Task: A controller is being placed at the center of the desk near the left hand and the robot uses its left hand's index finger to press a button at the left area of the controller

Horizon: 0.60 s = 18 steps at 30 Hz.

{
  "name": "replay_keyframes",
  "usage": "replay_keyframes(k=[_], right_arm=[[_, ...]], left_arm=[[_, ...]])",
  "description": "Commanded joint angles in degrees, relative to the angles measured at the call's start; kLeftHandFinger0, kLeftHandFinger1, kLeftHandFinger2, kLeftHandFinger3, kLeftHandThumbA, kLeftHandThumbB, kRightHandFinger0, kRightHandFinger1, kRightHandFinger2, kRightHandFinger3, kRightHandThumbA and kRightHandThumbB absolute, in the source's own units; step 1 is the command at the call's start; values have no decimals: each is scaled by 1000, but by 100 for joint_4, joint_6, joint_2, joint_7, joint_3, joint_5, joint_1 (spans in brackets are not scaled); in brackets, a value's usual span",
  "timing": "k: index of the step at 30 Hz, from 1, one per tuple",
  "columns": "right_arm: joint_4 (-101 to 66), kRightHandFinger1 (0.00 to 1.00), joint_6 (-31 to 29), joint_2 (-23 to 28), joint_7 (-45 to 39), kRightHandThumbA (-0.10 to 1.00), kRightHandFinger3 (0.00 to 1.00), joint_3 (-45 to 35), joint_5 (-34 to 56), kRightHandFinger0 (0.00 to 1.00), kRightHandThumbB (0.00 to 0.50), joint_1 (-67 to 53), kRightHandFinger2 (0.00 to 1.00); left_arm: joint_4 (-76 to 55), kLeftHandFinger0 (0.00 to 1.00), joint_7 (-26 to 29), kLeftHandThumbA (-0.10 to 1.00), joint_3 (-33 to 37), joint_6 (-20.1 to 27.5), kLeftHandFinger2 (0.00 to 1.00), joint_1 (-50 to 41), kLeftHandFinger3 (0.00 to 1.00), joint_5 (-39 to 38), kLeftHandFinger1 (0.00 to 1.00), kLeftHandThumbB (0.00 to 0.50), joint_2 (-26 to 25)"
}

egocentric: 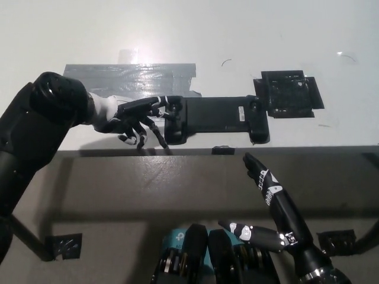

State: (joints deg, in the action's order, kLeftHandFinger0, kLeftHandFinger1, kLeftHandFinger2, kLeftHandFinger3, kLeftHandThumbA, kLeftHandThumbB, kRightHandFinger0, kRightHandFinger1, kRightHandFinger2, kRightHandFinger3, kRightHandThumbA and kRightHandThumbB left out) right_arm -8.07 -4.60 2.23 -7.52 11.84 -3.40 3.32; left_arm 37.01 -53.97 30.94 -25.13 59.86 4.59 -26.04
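Now left hand (133, 118) index finger extended on controller (216, 118), right hand (269, 201) released

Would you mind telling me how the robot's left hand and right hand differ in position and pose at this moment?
The left hand is up on the desk, reaching sideways to the left end of the controller; the right hand hangs below the desk edge, away from the controller. The left hand has a finger extended to the controller and the others curled down; the right hand's fingers are spread and touch nothing. Neither hand holds anything.

Left hand (135, 118) outstretched, right hand (272, 204) open
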Motion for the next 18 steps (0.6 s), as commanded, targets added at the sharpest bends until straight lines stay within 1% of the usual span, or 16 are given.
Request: replay_keyframes(k=[1,2,3,4,6,7,8,9,10,12,13,14,15,16,17,18], right_arm=[[-113,1000,-57,-60,-31,907,1000,29,-33,1000,248,101,1000],[-112,1000,-51,-61,-27,910,1000,27,-36,1000,255,104,1000],[-117,1000,-30,-62,-31,911,1000,25,-22,1000,258,105,1000],[-117,1000,-47,-59,-27,913,1000,27,-36,1000,260,107,1000],[-107,1000,-61,-54,-29,915,1000,29,-37,1000,257,108,1000],[-104,1000,-62,-52,-31,915,1000,28,-32,1000,256,108,1000],[-50,1000,-87,-81,-32,914,1000,50,-36,1000,254,139,1000],[-45,1000,-66,-88,-45,913,1000,63,-25,1000,252,148,1000],[-29,1000,-82,-88,-42,911,1000,65,-26,1000,245,148,1000],[-72,1000,-48,-75,-35,910,1000,65,-21,1000,248,54,1000],[-38,1000,-56,-76,-27,910,1000,49,-17,1000,247,107,1000],[4,1000,-65,-81,-16,911,1000,40,-32,1000,246,164,1000],[8,1000,-64,-71,-13,913,1000,41,-53,1000,245,164,1000],[-42,1000,-24,-72,-21,910,1000,54,-45,1000,245,106,1000],[-30,1000,-6,-84,-30,903,1000,54,-11,1000,252,105,1000],[-21,1000,3,-87,-49,901,1000,64,13,1000,248,105,1000]], left_arm=[[160,0,-442,1000,748,76,531,-222,1000,712,181,483,-141],[91,3,-447,1000,880,62,577,-238,1000,785,223,485,-173],[64,0,-454,1000,923,-35,589,-262,1000,751,236,482,-185],[68,28,-470,1000,990,-35,591,-254,1000,738,243,484,-200],[130,2,-524,1000,1085,119,585,-218,1000,740,239,499,-215],[156,0,-530,1000,1115,255,606,-205,1000,738,251,500,-227],[70,12,-551,1000,1095,149,680,-208,1000,680,309,500,-294],[-83,9,-527,1000,980,77,629,-227,1000,549,283,486,-354],[-162,1,-474,1000,803,-25,522,-259,1000,382,209,492,-369],[-403,0,-524,1000,456,-180,464,-271,1000,64,166,500,-383],[-450,6,-519,1000,425,-118,472,-192,1000,68,184,500,-396],[-574,2,-524,1000,290,-83,460,-113,1000,15,180,500,-423],[-630,0,-538,1000,121,-180,454,-128,1000,-83,179,500,-404],[-841,63,-590,1000,-53,-180,499,-144,1000,-234,227,495,-448],[-970,101,-626,1000,-232,-180,518,-147,1000,-430,269,494,-482],[-1101,56,-625,1000,-484,-180,510,-148,1000,-810,248,500,-518]])
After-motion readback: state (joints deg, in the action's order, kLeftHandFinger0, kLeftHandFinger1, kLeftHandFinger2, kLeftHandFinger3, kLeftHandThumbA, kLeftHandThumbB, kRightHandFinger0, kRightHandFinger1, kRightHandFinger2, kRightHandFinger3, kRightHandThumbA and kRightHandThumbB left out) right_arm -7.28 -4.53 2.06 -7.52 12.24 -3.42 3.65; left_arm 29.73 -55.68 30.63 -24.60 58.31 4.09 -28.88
